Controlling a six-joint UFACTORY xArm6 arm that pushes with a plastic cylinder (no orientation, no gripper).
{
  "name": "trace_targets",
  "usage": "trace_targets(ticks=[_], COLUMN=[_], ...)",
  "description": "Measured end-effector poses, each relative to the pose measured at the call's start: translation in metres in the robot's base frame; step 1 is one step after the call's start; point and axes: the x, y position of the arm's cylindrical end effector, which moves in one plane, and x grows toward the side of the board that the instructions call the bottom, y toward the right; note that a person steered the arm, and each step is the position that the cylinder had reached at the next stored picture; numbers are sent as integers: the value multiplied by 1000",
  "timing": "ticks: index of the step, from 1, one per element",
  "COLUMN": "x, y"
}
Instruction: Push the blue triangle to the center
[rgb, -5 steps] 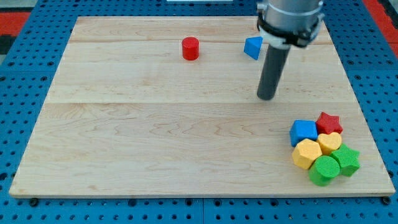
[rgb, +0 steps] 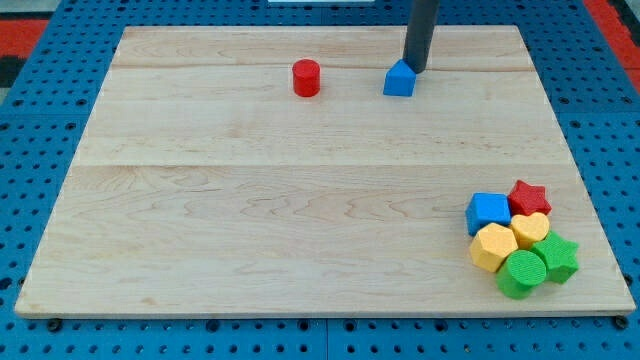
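— Where is the blue triangle (rgb: 399, 79)?
— Near the wooden bench's (rgb: 300, 200) top edge, right of the red cylinder (rgb: 306, 78), my tip (rgb: 414, 69) touching its upper right.
— And the pincer?
— None fitted; only a dark rod, holding nothing.

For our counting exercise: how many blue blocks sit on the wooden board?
2. The blue triangle is near the view's top, beside my tip; the blue block is in the cluster at lower right. None seems hidden.
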Motion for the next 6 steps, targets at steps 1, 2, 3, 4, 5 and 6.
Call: trace_targets(ticks=[1,2,3,4,5,6], x=[20,23,37,71,94,95], y=[-5,-42,-75,-87,-108,-152])
